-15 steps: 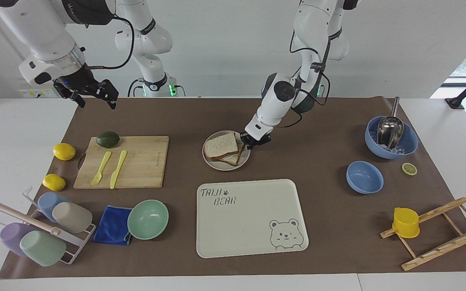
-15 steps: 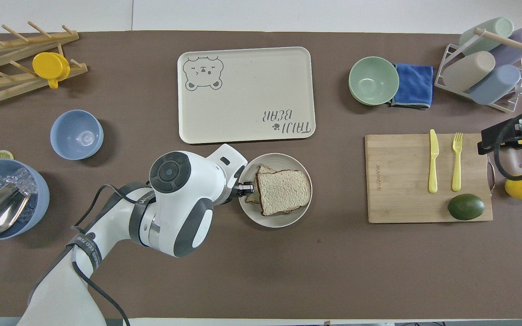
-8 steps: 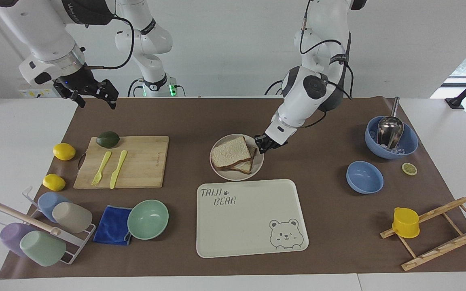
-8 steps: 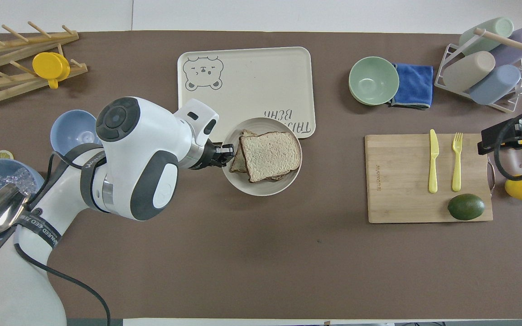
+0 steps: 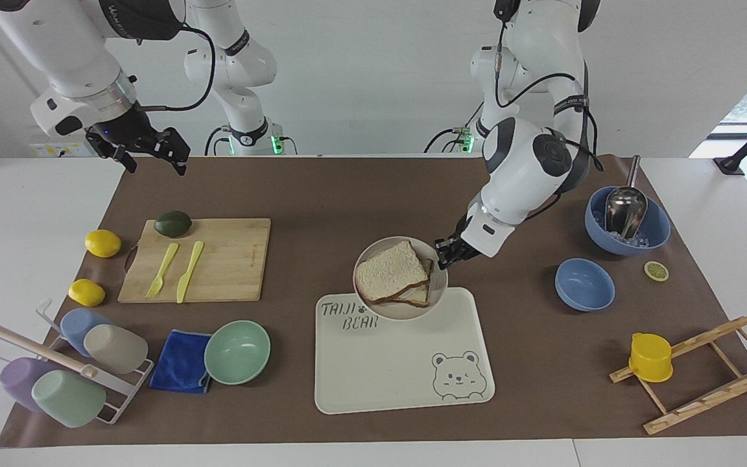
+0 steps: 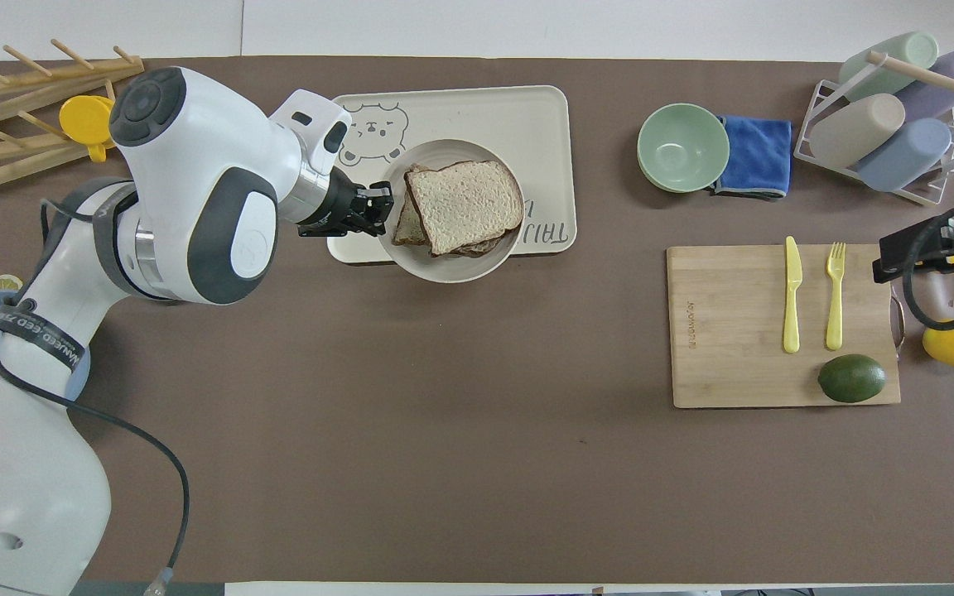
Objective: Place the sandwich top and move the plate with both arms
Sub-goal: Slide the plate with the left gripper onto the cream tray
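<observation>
Sandwich top (image 5: 391,277) sits on stacked bread on the plate (image 5: 373,250), held over the bear tray's (image 5: 406,376) edge nearest the robots. Left gripper (image 5: 444,251) pinches plate rim. Right gripper (image 5: 153,152), fingers apart, waits above the mat's corner near the cutting board (image 5: 231,259).

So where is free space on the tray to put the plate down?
The tray is bare between the bear drawing and the TAIJI BEAR lettering. The plate, held by the left end effector, hangs over the tray's edge nearer the robots. The mint bowl borders the tray.
</observation>
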Available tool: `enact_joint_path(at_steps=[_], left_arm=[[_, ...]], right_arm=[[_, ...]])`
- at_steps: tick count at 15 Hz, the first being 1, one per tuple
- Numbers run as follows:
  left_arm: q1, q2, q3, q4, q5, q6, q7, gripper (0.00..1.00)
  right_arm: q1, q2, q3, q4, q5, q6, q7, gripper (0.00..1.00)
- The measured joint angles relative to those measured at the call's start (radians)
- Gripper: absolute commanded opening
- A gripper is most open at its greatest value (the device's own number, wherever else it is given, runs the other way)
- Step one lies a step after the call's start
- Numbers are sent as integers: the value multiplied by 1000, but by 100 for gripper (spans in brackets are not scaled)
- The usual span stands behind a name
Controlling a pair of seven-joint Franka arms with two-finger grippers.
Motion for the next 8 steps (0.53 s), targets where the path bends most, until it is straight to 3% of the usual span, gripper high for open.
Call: enact_joint_path(at_steps=[4, 8], left_arm=[[4, 120, 7, 115, 0, 1, -2, 0], [7, 171, 12, 133, 0, 68, -2, 0]], right_arm=[[0, 0, 0, 0, 0, 0, 0, 100], [0, 0, 0, 0, 0, 0, 0, 100]])
